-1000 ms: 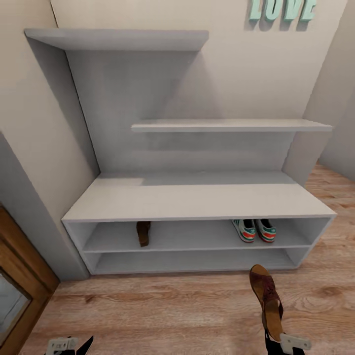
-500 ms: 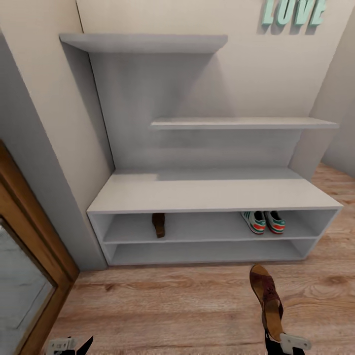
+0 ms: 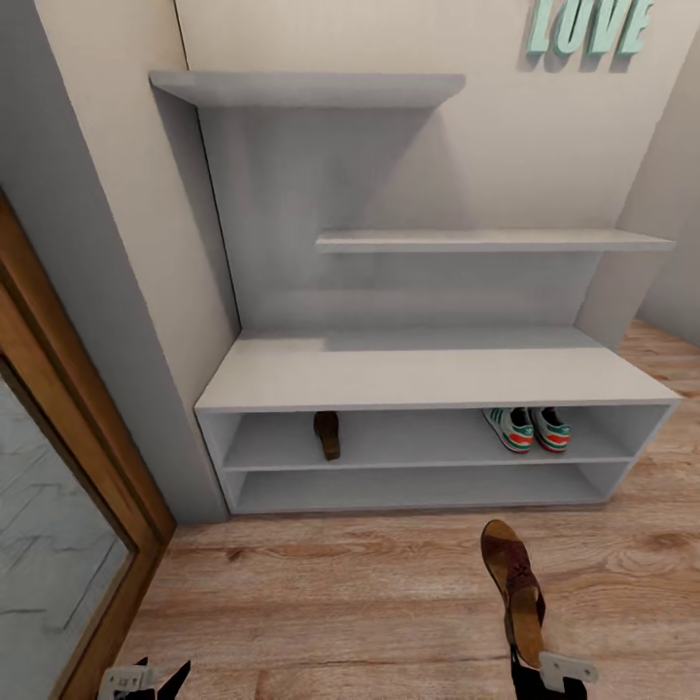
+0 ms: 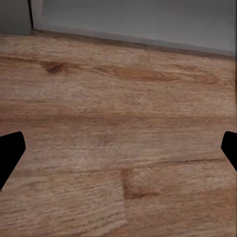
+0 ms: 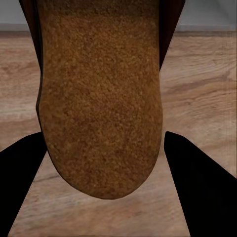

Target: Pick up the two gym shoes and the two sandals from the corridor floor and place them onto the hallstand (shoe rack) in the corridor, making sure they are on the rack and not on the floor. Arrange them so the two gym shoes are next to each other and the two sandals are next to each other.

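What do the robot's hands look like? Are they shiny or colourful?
Not colourful. In the head view, the left gripper and the right gripper each show a pale grey, blocky bracket on black parts. In the wrist views the fingers are plain flat black, wedge-shaped, with no markings or cables to be seen.

— Is there any writing to read here?

— One piece. In the head view, raised mint-green capital letters (image 3: 589, 26) stand on the cream wall (image 3: 506, 136), above and to the right of the hallstand (image 3: 428, 374). They read "LOVE", though the picture's top edge cuts off the upper part of the letters.

— Anything on the shoes or the shelves?

— No. The gym shoes (image 3: 530, 429) on the upper open shelf carry green stripes but no brand name or number that can be read, and the grey shelves bear no labels. The two wrist views hold no text either.
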Motion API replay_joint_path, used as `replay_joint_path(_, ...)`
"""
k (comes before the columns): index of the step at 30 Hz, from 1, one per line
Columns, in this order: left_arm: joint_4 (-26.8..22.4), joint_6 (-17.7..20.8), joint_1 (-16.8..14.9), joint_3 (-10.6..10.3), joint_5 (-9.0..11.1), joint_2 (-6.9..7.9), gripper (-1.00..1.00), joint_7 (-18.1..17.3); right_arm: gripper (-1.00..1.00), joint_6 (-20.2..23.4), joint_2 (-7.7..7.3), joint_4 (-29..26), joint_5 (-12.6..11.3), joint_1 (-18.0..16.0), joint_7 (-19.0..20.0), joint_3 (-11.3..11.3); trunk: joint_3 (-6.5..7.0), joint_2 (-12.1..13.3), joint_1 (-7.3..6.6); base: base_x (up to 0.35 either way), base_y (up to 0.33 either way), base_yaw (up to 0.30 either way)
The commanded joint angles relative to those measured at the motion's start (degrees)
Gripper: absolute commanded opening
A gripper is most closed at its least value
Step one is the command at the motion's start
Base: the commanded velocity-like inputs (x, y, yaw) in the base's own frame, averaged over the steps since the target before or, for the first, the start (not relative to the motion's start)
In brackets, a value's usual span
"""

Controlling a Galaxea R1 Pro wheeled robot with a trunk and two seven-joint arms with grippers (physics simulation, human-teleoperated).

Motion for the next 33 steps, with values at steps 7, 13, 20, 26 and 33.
replay_joint_path(7, 0.9, -3.6, -0.1, 0.5, -1.1, -0.35, 1.0, -5.3, -1.0, 17.9, 4.82, -9.7, 1.5, -0.1, 0.0, 0.0, -0.05, 0.0, -0.01, -0.003, 0.006, 0.0)
replay_joint_path(13, 1.3, -4.2, 0.0, 0.5, -1.4, -0.25, 1.0, -11.6, -1.0, 37.5, 9.6, -20.5, 5.0, -0.7, -0.3, 0.6, -0.05, 0.0, -0.01, 0.0, 0.0, 0.0)
replay_joint_path(20, 1.4, -4.4, 0.0, 0.5, -1.4, 0.13, 1.0, -15.1, -1.0, 53.1, 15.66, -28.3, 8.1, -3.4, -0.7, 1.5, -0.05, 0.0, -0.01, 0.0, 0.0, 0.0)
replay_joint_path(26, 1.2, -4.4, 0.5, 0.4, -1.4, 0.21, 1.0, -15.6, -1.0, 56.4, 15.66, -28.9, 8.6, -9.3, -3.9, 1.7, -0.05, 0.0, -0.01, 0.0, 0.0, 0.0)
replay_joint_path(33, 1.1, -4.3, 0.7, 0.4, -1.4, 0.12, 1.0, -15.7, -1.0, 57.1, 15.66, -28.3, 8.7, -13.2, -5.9, 1.8, -0.05, 0.0, -0.01, 0.0, 0.0, 0.0)
